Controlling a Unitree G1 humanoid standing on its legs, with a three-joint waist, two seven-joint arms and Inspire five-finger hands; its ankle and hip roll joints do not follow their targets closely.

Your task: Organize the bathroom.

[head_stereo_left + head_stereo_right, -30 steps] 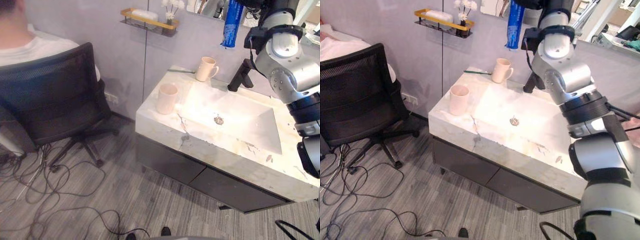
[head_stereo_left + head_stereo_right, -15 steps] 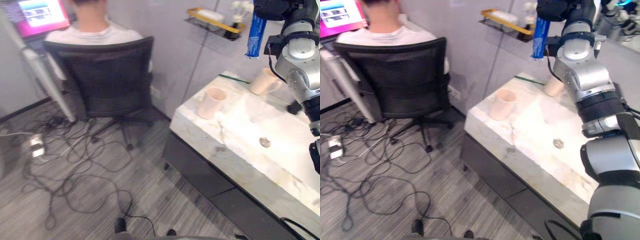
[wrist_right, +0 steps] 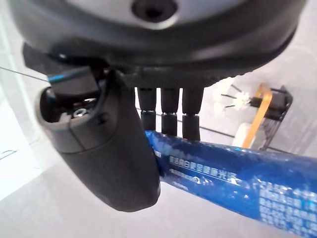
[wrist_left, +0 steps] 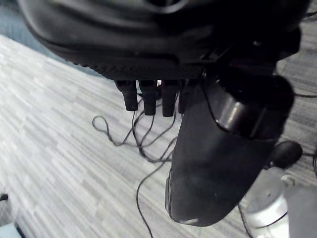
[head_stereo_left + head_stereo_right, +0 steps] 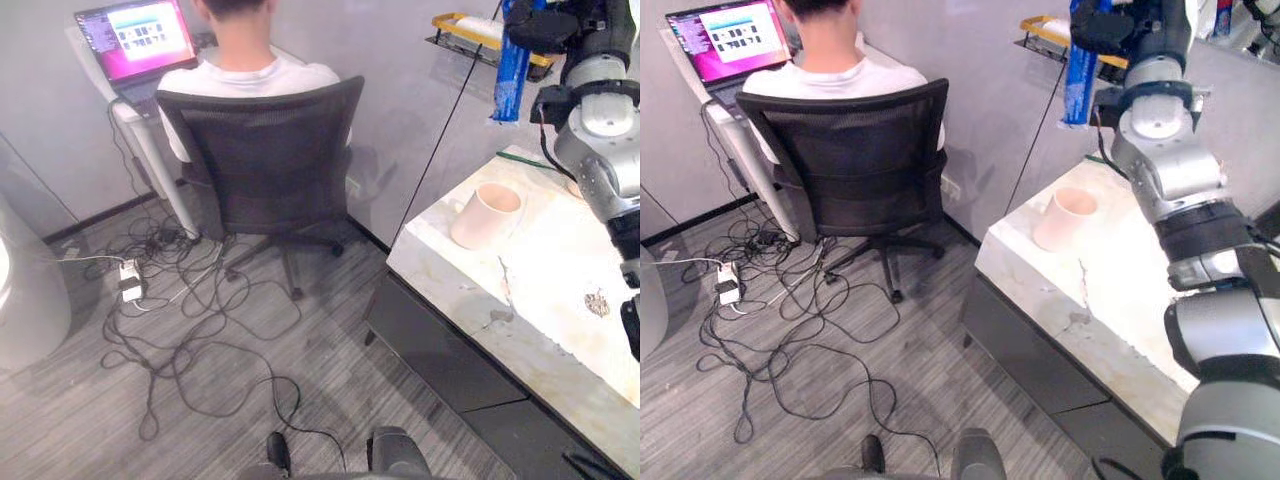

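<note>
Blue tube (image 5: 1077,62) pinched in the raised right hand (image 5: 1118,28) at far right, pink cup (image 5: 484,215) on marble counter (image 5: 530,300), left hand (image 4: 148,94) fingers relaxed, holding nothing.

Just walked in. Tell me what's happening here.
The robot's right hand is raised high, near a wall shelf, with its fingers closed round a blue tube. Below it, a pink cup stands on the marble vanity counter. The left hand hangs over the floor, holding nothing. A person sits in an office chair at a laptop, facing away.
</note>
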